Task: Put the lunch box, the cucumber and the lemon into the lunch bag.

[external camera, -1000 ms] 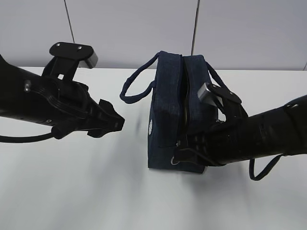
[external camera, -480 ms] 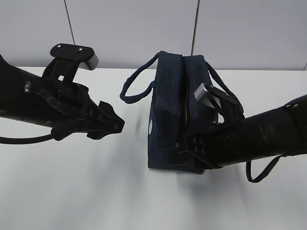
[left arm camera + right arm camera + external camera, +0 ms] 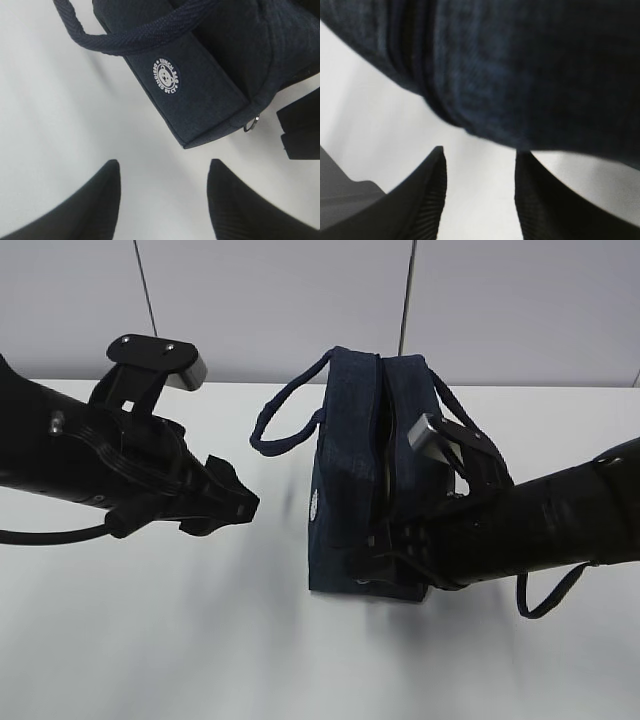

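Observation:
The dark navy lunch bag point(image 3: 350, 470) stands upright in the middle of the white table, with a narrow slit along its top zipper. Its white emblem point(image 3: 166, 76) and metal ring pull point(image 3: 251, 124) show in the left wrist view. My right gripper point(image 3: 365, 562) is at the bag's near lower end, open. In its own view the jaws point(image 3: 479, 152) have only table between them and the bag's fabric point(image 3: 520, 65) just beyond. My left gripper point(image 3: 248, 505) hovers open to the left of the bag, holding nothing point(image 3: 164, 167). The lunch box, cucumber and lemon are out of view.
The bag's loop handles hang out to each side, one on the left point(image 3: 275, 430) and one drooping past my right arm point(image 3: 545, 590). A grey panelled wall point(image 3: 300, 300) stands behind the table's far edge. Bare white tabletop point(image 3: 200, 640) lies in front.
My right gripper has gone from shut to open at the bag's near end, where it was pinched by the ring pull. The left arm has stayed put.

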`<state>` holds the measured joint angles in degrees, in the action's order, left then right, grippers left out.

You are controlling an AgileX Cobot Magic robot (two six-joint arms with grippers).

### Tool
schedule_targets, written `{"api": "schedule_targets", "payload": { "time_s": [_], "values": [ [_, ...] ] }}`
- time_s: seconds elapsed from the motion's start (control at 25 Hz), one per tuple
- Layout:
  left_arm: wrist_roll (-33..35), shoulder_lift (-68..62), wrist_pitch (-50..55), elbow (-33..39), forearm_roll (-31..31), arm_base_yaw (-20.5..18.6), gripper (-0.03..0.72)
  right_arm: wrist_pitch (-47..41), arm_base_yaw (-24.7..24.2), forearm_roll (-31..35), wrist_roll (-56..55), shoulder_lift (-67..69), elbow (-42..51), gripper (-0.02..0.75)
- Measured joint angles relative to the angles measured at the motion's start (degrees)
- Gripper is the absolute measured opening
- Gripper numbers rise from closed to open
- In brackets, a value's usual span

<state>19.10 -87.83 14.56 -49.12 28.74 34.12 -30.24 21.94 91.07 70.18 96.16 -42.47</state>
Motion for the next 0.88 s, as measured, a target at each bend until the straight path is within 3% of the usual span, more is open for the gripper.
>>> {"api": "schedule_targets", "payload": {
  "time_s": [0.16,0.56,0.88],
  "values": [
    [0.0,1.0,0.1,0.0,-0.8,0.0,0.384,5.2,2.5,4.4,2.4,0.0,0.0,0.351],
    [0.1,2.0,0.6,0.0,-2.8,0.0,0.384,26.1,15.0,12.2,5.6,0.0,0.0,0.327],
    [0.2,2.2,0.6,0.0,-3.2,0.0,0.384,34.6,16.7,14.2,2.9,0.0,0.0,0.326]
  ]
}}
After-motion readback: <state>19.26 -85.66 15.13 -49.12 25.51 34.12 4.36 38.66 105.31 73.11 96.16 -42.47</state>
